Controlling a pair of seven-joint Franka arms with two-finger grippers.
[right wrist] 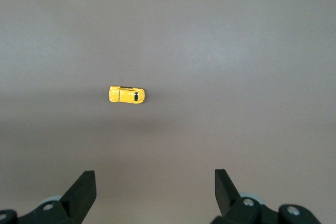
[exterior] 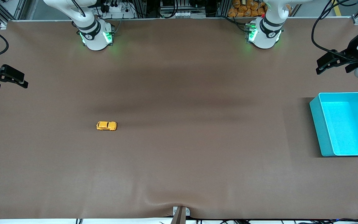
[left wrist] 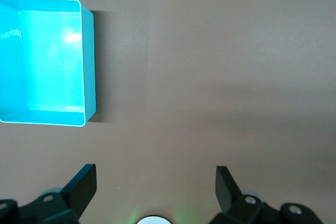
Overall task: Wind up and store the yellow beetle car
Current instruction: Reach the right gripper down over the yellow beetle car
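Note:
The yellow beetle car (exterior: 106, 125) stands on its wheels on the brown table, toward the right arm's end; it also shows in the right wrist view (right wrist: 126, 95). The turquoise bin (exterior: 317, 124) sits empty at the left arm's end, and shows in the left wrist view (left wrist: 90, 61). My right gripper (exterior: 11, 84) is open and empty, up in the air over the table's edge at the right arm's end, well apart from the car; its jaws frame bare table (right wrist: 155, 184). My left gripper (exterior: 332, 67) is open and empty, up in the air over the table beside the bin (left wrist: 156, 182).
The brown mat (exterior: 197, 149) covers the whole table, with a slight wrinkle near the front edge. The two arm bases (exterior: 96, 35) (exterior: 264, 34) stand along the table's edge farthest from the front camera. Cables and clutter lie off the table there.

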